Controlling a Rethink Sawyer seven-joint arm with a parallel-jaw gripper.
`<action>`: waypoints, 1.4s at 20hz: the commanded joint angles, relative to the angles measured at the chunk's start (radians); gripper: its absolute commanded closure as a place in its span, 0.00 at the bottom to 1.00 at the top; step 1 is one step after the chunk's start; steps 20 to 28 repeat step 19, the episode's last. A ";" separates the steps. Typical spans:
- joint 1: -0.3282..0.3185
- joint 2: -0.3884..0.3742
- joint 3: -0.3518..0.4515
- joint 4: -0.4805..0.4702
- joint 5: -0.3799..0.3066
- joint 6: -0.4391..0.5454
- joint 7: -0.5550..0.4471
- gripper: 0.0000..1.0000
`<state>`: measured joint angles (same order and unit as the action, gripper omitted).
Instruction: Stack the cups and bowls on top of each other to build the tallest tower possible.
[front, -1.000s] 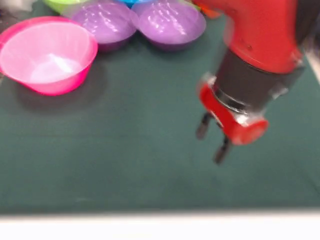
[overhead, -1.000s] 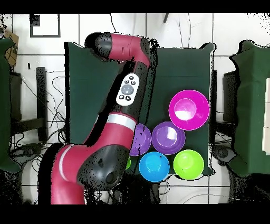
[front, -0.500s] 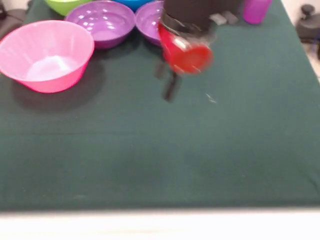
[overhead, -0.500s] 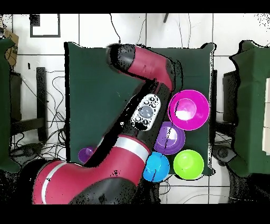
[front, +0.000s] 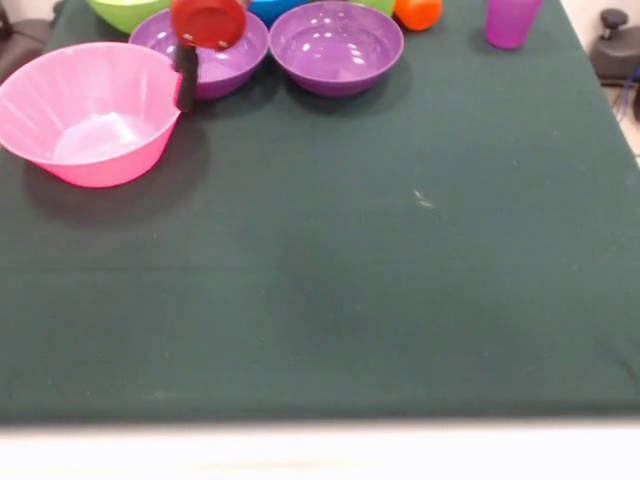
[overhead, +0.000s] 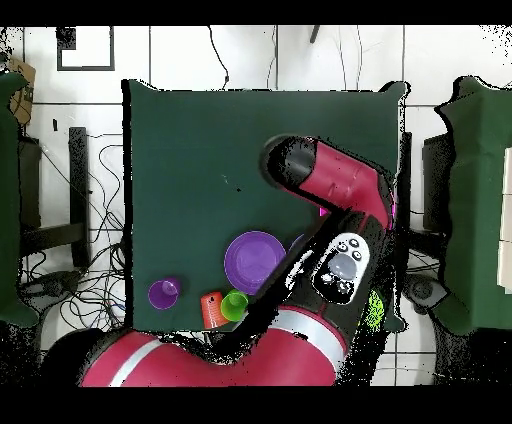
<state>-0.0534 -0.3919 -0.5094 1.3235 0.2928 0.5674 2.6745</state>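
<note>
Your claw (front: 186, 80) is hanging at the pink bowl's (front: 90, 112) right rim, in front of one purple bowl (front: 215, 45); you cannot tell from here whether it is spread or pressed together. A second purple bowl (front: 336, 42) is sitting just beside the first. The purple cup (front: 511, 20) is standing and the orange cup (front: 418, 12) is lying on its side along the far edge, with lime (front: 125, 9) and blue (front: 270, 6) bowls to their left. From overhead, your arm (overhead: 335, 195) is covering most of the bowls.
</note>
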 joint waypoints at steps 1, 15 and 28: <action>-0.023 -0.012 0.228 0.220 -0.125 -0.126 -0.162 0.00; 0.015 0.041 0.159 0.160 -0.290 -0.214 -0.082 0.00; 0.000 0.041 0.175 0.147 -0.313 -0.233 -0.063 0.00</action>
